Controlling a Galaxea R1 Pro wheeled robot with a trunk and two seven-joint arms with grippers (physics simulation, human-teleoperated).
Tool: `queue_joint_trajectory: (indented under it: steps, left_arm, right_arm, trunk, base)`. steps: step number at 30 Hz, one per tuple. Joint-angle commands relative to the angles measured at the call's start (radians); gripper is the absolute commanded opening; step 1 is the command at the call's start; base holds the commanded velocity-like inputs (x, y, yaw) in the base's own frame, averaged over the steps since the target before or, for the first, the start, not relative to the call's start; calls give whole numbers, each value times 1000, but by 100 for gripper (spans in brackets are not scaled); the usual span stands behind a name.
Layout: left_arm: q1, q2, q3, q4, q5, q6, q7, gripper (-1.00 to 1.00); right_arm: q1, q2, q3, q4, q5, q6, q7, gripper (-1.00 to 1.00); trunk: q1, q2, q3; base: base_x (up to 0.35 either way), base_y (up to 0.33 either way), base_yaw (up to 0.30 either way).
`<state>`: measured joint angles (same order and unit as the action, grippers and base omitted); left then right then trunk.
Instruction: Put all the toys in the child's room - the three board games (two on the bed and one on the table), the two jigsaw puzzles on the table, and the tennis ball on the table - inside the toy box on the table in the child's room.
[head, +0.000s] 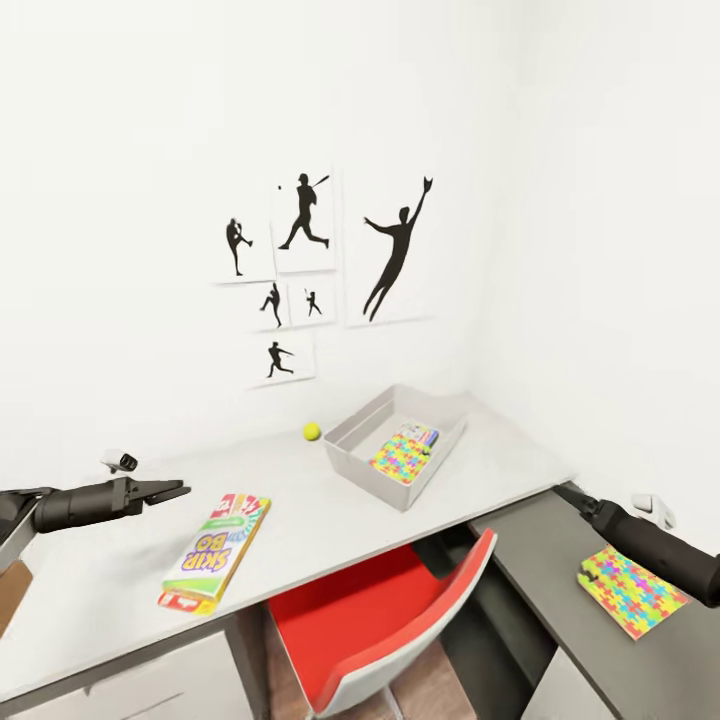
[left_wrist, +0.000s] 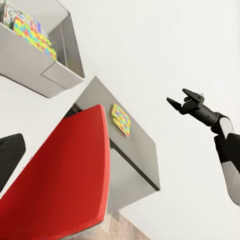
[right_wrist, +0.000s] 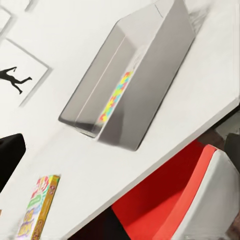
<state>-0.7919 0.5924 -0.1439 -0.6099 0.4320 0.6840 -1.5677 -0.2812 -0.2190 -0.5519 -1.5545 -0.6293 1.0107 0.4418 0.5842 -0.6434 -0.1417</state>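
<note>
Both grippers hover empty: the left gripper (head: 175, 490) with its fingers spread wide over the table (head: 300, 520) near the Skip-Bo board game (head: 215, 552), the right gripper (left_wrist: 182, 100) spread open. One jigsaw puzzle (head: 402, 458) lies in the toy box (head: 345, 447); another (head: 630, 590) lies on the cabinet at right. The tennis ball (head: 312, 431) sits left of the box.

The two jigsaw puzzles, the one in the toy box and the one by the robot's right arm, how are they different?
One jigsaw puzzle lies inside the toy box on the pale table; the other puzzle lies out on the lower dark grey cabinet top. The first has a printed box resting beside it in the tray; the second lies alone, near the right arm. Both are thin, flat and brightly multicoloured.
</note>
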Motion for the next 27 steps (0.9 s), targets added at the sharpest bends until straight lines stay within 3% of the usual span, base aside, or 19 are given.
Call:
queue_joint_trajectory:
  steps: [1,10,27]
  left_arm:
    - [-1,1,-6,1,5,10,-3,100]
    - [-2,1,-6,1,5,9,-3,100]
    - [-1,0,-6,1,5,-11,-3,100]
  right_arm:
    - [-1,0,-2,-1,8,5,9,100]
    - [-1,0,-2,-1,8,5,9,100]
    - [-1,-6,-2,-4,9,6,9,100]
  trunk:
    - [0,-2,-1]
    - [0,-2,6]
    - [0,-2,8]
  base:
    - [-238,164,231]
    - [-160,108,261]
    - [-8,5,281]
